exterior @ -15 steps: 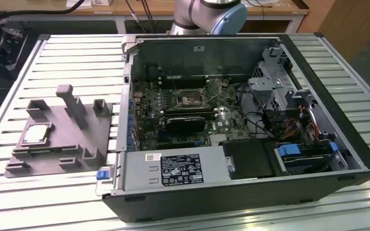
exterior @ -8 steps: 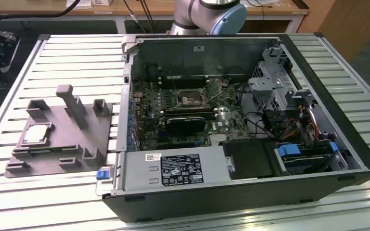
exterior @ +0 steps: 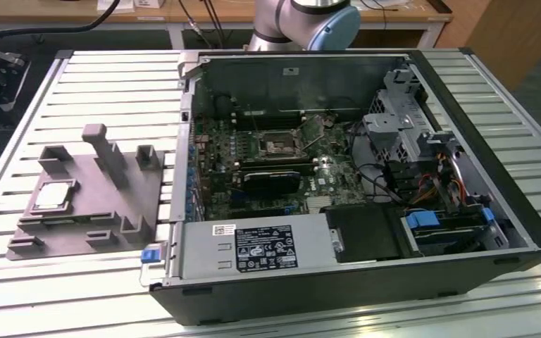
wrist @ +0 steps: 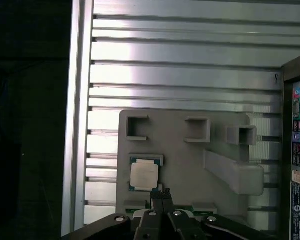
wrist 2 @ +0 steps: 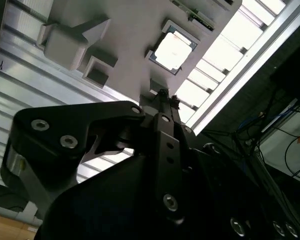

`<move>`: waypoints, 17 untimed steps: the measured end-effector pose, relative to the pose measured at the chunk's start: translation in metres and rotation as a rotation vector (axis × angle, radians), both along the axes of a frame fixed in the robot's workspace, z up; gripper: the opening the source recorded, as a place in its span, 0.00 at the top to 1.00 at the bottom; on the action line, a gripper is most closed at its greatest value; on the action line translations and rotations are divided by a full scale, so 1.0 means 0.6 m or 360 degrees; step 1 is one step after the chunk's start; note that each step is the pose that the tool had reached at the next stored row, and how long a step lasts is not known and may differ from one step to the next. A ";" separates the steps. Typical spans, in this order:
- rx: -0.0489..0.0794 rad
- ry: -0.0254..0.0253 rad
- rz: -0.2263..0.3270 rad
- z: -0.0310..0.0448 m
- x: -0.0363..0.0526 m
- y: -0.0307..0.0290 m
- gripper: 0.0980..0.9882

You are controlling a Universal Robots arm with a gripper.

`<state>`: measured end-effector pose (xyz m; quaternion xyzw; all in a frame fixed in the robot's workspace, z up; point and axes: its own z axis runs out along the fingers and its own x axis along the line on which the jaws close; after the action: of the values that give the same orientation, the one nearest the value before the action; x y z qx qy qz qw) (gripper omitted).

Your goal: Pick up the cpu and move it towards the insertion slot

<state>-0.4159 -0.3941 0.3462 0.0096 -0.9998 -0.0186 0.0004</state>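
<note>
the black gripper [wrist: 161,192] hangs over the grey plastic fixture [wrist: 190,160], tips pressed together, empty. the small silver square cpu [wrist: 144,175] sits in its pocket just beside. descending closed could knock it askew.

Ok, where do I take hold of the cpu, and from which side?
Take the cpu by two opposite edges, coming straight down from above. It lies flat, metal top up, in a shallow pocket of the grey fixture with raised lips beside it, so a side approach looks blocked.

Slatted aluminium table [exterior: 110,77] carries grey fixture plate [exterior: 68,232] beside open computer case [exterior: 346,299].
</note>
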 end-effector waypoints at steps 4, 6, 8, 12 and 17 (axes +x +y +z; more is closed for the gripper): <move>-0.0005 0.00001 0.0000 -0.003 0.000 -0.0003 0.85; -0.0009 0.00000 0.0000 -0.004 0.000 -0.0007 0.71; -0.0013 -0.00001 0.0000 -0.005 0.000 -0.0010 0.65; -0.0019 -0.00001 0.0000 -0.008 0.000 -0.0015 0.52; -0.0020 -0.00001 0.0000 -0.017 -0.001 -0.0019 0.26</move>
<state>-0.4163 -0.3953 0.3358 0.0095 -0.9999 -0.0123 0.0005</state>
